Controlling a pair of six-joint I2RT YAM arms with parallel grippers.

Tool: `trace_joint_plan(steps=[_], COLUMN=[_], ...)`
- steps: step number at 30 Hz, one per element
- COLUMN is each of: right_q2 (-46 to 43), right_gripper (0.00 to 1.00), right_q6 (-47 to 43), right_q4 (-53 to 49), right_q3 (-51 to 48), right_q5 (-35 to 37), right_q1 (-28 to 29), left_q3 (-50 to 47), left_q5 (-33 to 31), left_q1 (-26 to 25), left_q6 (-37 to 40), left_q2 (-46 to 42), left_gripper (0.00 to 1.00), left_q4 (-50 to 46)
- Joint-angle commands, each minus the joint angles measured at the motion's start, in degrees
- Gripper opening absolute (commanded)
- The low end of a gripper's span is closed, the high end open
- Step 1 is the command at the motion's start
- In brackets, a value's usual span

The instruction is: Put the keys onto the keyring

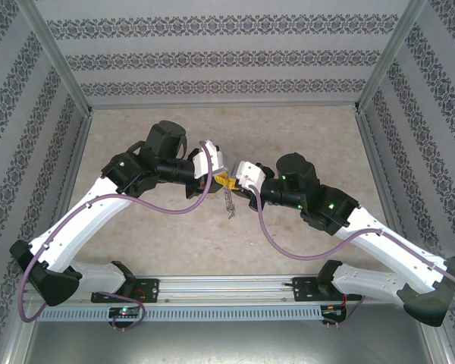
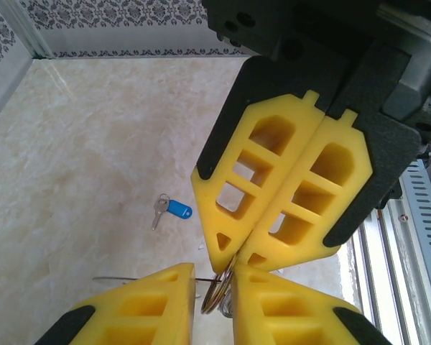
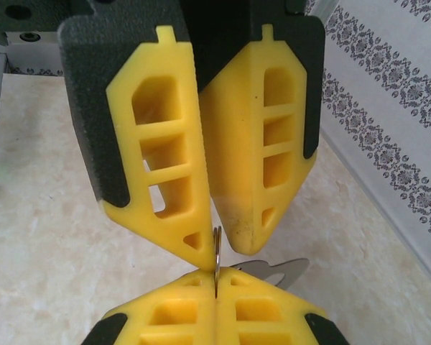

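A pale marbled table [image 1: 136,235] fills the middle of the top view, closed in by patterned walls [image 1: 212,61], with a metal rail [image 1: 227,292] along the lower edge. The left arm [image 1: 83,220] rises from the lower left and the right arm [image 1: 379,235] from the lower right. They bend inward and meet nose to nose just above the centre of the frame. There the left gripper [image 1: 222,180] and the right gripper [image 1: 237,188] stand tip to tip, and the keyring [image 1: 228,200] hangs just below them over the table. In the right wrist view the right gripper [image 3: 215,282], at the bottom edge, has its yellow fingers [image 3: 165,313] pressed together. They pinch a thin wire ring of the keyring [image 3: 216,260], seen edge-on at the centre. Above it the left gripper [image 3: 220,248] points down in a V. Its tips are nearly closed with a narrow gap, and the ring passes between them; whether its pads press on the wire I cannot tell. A flat grey metal piece [image 3: 273,269] juts out to the right, just behind the lower fingers. In the left wrist view the left gripper [image 2: 214,279] sits at the bottom edge with a slim gap holding the brassy ring [image 2: 217,293], and the right gripper [image 2: 235,260] comes down from the upper right onto the same ring. The blue key [image 2: 174,209] lies flat on the table left of centre in that view. Its blue head is to the right and its silver blade to the left, and it lies apart from both grippers and from the keyring.
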Motion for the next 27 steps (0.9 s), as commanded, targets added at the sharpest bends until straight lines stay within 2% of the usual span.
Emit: trace_joint_plan(steps=[1, 7, 8, 10, 16, 17, 19, 21, 27], right_q2=[-1.71, -1.87, -1.88, -1.78, -1.93, -2.19, -3.01, -4.23, -9.73], right_gripper=[0.00, 0.00, 0.00, 0.00, 0.00, 0.05, 0.24, 0.36, 0.49], right_q6=[-0.50, -0.54, -0.47, -0.44, 0.21, 0.32, 1.08, 1.76, 8.12], right_q4=[2.19, 2.05, 2.13, 2.54, 2.77, 2.95, 3.19, 3.27, 1.97], right_q3=[1.26, 1.38, 1.38, 1.30, 1.28, 1.08, 0.32, -0.64, -3.70], right_q5=[-1.95, -2.04, -2.27, -2.60, -2.32, -2.00, -0.82, 0.35, 3.24], right_q1=[0.64, 0.64, 0.64, 0.64, 0.64, 0.64, 0.64, 0.64, -2.53], left_q3=[-0.52, -0.59, -0.61, -0.62, -1.43, -1.72, -2.34, -3.01, -4.72], left_q5=[-2.08, -2.43, -2.42, -1.93, -1.20, -1.26, -1.10, -1.15, -0.94], left_q1=[-0.64, -0.67, -0.67, -0.67, -0.69, -0.67, -0.62, -0.61, -0.63], left_q6=[2.05, 2.84, 2.82, 2.83, 3.26, 3.29, 3.12, 3.03, 2.94], left_q2=[-0.88, -1.05, -1.08, -1.12, -1.85, -2.22, -2.83, -3.46, -5.56], left_gripper=[0.20, 0.16, 0.13, 0.00, 0.00, 0.00, 0.00, 0.00, 0.00], left_q4=[-1.32, -2.67, -2.69, -2.56, -1.22, -0.84, 0.06, 0.67, 1.93])
